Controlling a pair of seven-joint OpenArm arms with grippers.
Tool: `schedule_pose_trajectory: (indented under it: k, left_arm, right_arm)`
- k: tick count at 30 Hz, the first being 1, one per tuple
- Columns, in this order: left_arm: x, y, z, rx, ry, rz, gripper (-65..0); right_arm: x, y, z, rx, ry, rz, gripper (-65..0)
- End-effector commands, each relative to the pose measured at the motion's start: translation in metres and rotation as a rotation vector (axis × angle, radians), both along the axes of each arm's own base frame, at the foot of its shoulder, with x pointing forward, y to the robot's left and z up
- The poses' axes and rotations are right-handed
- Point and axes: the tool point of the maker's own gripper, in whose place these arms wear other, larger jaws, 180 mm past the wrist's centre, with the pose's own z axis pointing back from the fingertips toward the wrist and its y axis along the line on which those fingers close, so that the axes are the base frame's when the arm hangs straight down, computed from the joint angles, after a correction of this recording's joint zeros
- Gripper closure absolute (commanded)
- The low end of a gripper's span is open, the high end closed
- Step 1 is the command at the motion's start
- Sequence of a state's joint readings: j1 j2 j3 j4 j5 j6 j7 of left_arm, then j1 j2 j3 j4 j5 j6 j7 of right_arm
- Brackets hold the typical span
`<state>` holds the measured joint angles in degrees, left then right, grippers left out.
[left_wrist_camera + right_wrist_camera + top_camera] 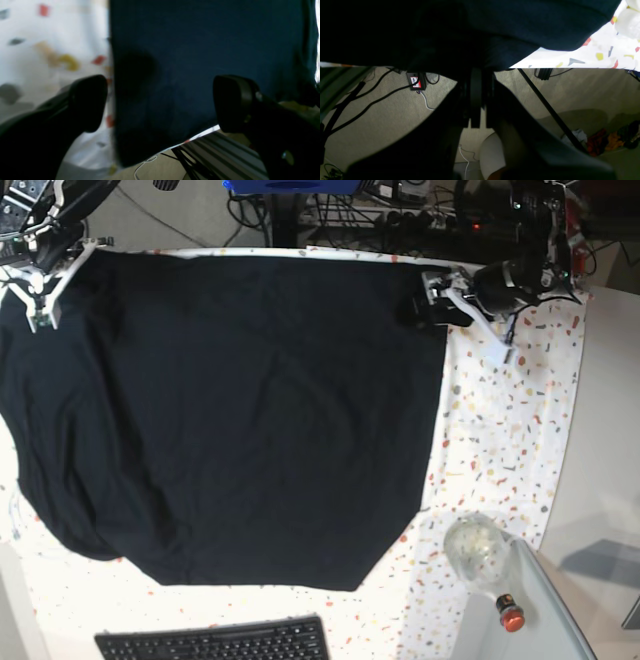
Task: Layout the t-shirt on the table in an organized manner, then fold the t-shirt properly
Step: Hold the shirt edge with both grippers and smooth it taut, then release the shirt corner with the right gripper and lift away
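- The plain black soft-fabric short-sleeved t-shirt (230,410) lies spread flat over most of the table (500,430), a large surface under a white cloth flecked with red, yellow and grey; the cloth shows bare mainly toward 3 o'clock and along the 6 o'clock edge in the base view.
- The shirt's straight side edge runs down the 3 o'clock side; its 9 o'clock side bulges out unevenly toward the table's edge.
- The left gripper (160,102) sits at about 1 o'clock in the base view, at the shirt's top corner. Its two black fingers (87,102) stand wide apart, one over the speckled cloth and one over the dark fabric, with nothing between them.
- The right gripper (476,82) is at about 10 o'clock in the base view, at the shirt's other top corner. Its jaws are pressed together right at the hem of the dark fabric; the wrist view is too dark to show whether cloth is pinched between them.
- A black keyboard (215,642) lies at 6 o'clock, just beside the shirt's lower edge.
- A clear glass bottle with an orange cap (485,565) lies on its side at about 5 o'clock, apart from the shirt.
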<state>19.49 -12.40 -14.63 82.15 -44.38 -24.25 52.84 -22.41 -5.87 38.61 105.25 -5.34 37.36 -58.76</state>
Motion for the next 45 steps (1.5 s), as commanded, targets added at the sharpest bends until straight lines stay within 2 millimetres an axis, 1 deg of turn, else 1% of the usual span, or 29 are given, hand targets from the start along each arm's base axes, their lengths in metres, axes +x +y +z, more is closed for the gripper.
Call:
schedule_pose_trajectory:
  k: [1,3,5,7,9,11,14,17,18,19,20,22,24,25,29,32,35,38,40,41,43,45]
  left_arm:
    - [-0.027,-0.015,-0.012,-0.014,0.105,-0.054,-65.0]
    - [-0.029,-0.022,-0.013,-0.027,0.11,-0.057,-61.5]
    - [-0.028,-0.024,-0.011,-0.031,0.104,-0.061,-55.0]
    - [-0.025,-0.03,-0.005,-0.054,0.084,-0.057,-48.1]
    - [-0.023,-0.033,-0.001,-0.074,0.071,-0.053,-44.3]
    - [-0.023,-0.034,-0.001,-0.08,0.076,-0.049,-42.8]
    - [-0.023,-0.034,-0.001,-0.08,0.076,-0.049,-42.6]
    - [-0.023,-0.03,-0.001,-0.074,0.074,-0.04,-42.3]
    - [-0.022,-0.03,-0.001,-0.073,0.072,-0.039,-41.0]
    - [-0.021,-0.029,0.0,-0.069,0.068,-0.04,-37.7]
    - [-0.02,-0.026,0.0,-0.064,0.066,-0.039,-32.6]
    - [-0.018,-0.021,0.001,-0.051,0.062,-0.044,-18.8]
    - [-0.016,-0.02,0.001,-0.05,0.058,-0.044,-3.9]
    - [-0.015,-0.02,0.002,-0.049,0.056,-0.042,0.0]
    - [-0.007,-0.017,0.008,-0.035,0.027,-0.054,0.0]
    - [-0.003,-0.012,0.015,-0.015,0.005,-0.066,0.0]
    - [0.003,0.01,0.027,0.027,-0.034,-0.03,0.0]
    - [0.004,0.033,0.039,0.07,-0.067,0.015,0.0]
    - [0.003,0.046,0.041,0.089,-0.07,0.044,0.0]
    - [0.003,0.05,0.042,0.1,-0.068,0.045,0.0]
    - [0.002,0.053,0.039,0.102,-0.058,0.046,0.0]
    - [0.002,0.053,0.037,0.099,-0.053,0.05,0.0]
  right_arm:
    - [0.004,-0.004,0.005,-0.016,-0.016,-0.001,0.0]
    - [0.004,-0.004,0.005,-0.016,-0.016,-0.001,0.0]
    - [0.004,-0.004,0.005,-0.016,-0.016,-0.001,0.0]
    - [0.004,-0.004,0.005,-0.016,-0.016,-0.001,0.0]
    - [0.004,-0.004,0.005,-0.016,-0.016,-0.001,0.0]
    - [0.004,-0.004,0.005,-0.016,-0.016,-0.001,0.0]
    - [0.004,-0.004,0.005,-0.016,-0.016,-0.001,0.0]
    - [0.004,-0.004,0.005,-0.016,-0.016,-0.001,0.0]
    - [0.004,-0.004,0.005,-0.016,-0.016,-0.001,0.0]
    - [0.004,-0.004,0.005,-0.016,-0.016,-0.001,0.0]
    - [0.004,-0.004,0.005,-0.016,-0.016,-0.001,0.0]
    - [0.004,-0.004,0.005,-0.015,-0.016,0.001,0.0]
    - [0.004,-0.003,0.005,-0.015,-0.017,0.001,0.0]
    - [0.004,-0.002,0.005,-0.012,-0.019,-0.001,0.0]
    - [0.002,0.003,0.005,-0.004,-0.016,-0.003,0.0]
    - [0.004,0.014,0.004,0.009,-0.013,0.038,0.0]
    - [0.005,0.016,0.006,0.006,-0.016,0.05,0.0]
    - [0.007,0.015,0.009,-0.001,-0.025,0.052,0.0]
    - [0.008,0.016,0.01,0.001,-0.026,0.064,0.0]
    - [0.009,0.02,0.009,0.011,-0.023,0.093,0.0]
    - [0.017,0.035,0.007,0.035,-0.024,0.152,0.0]
    - [0.017,0.045,0.005,0.047,0.006,0.181,0.0]
